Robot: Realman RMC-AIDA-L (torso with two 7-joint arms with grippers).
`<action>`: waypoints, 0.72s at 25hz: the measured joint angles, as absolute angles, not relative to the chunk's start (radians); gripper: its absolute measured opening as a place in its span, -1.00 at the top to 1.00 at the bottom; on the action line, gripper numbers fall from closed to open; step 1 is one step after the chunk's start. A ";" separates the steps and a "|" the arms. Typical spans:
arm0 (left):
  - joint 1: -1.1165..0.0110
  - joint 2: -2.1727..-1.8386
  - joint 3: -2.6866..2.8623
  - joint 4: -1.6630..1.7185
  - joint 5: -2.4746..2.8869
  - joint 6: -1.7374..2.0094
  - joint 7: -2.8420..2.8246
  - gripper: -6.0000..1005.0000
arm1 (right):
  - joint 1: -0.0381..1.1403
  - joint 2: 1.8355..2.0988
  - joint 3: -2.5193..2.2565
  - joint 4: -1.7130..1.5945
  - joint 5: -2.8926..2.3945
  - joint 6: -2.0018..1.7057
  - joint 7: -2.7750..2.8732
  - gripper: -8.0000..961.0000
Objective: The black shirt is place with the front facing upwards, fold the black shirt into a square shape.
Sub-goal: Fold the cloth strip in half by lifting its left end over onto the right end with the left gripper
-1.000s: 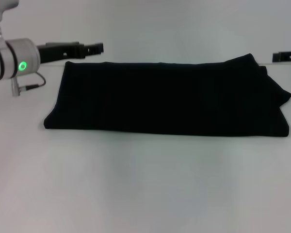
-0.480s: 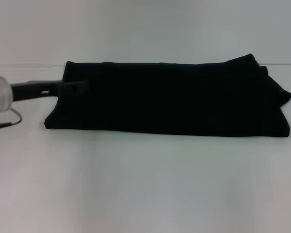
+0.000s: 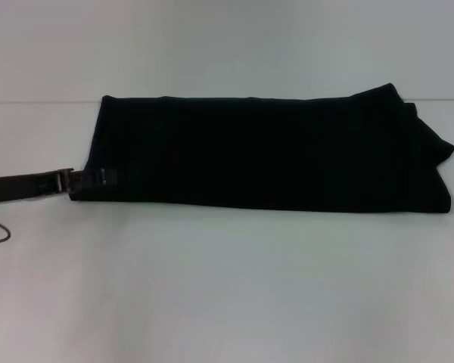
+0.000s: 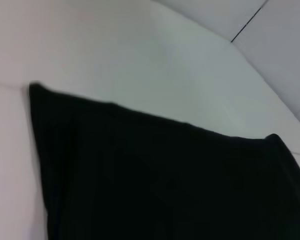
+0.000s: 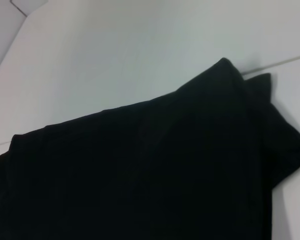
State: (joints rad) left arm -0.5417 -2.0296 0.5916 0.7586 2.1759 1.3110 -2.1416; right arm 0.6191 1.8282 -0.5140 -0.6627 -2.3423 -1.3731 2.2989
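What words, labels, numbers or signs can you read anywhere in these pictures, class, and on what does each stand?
None can be read.
The black shirt lies folded in a long band on the white table, showing only plain black cloth in all three views.
The left hand, at the shirt's near left corner, carries no legible marking.

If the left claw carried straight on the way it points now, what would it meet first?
The black shirt: the left claw lies low at its near-left corner, pointing along the near edge. Depth is unclear, so it may already touch the cloth.

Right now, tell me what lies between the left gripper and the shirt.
Nothing that can be seen: the left gripper is over the shirt at its near left corner, but depth is unclear, so whether there is a gap or it already touches the cloth can't be told.
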 joint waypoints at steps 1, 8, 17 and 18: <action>-0.543 -2.020 0.591 0.747 2.176 1.329 -2.167 -0.63 | 0.622 1.828 -0.514 -0.663 -2.342 -1.370 2.300 -0.60; -0.573 -1.967 0.600 0.644 2.179 1.314 -2.310 -0.63 | 0.640 1.827 -0.514 -0.667 -2.343 -1.366 2.302 -0.60; -0.625 -1.948 0.601 0.525 2.250 1.154 -2.446 -0.63 | 0.658 1.828 -0.520 -0.673 -2.342 -1.353 2.298 -0.60; -0.629 -1.947 0.601 0.516 2.260 1.137 -2.455 -0.63 | 0.661 1.829 -0.521 -0.673 -2.342 -1.350 2.298 -0.60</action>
State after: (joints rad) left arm -0.6294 -1.9467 0.6012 0.5160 2.2600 1.1368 -2.4554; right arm 0.6609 1.8291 -0.5210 -0.6733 -2.3424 -1.3504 2.2975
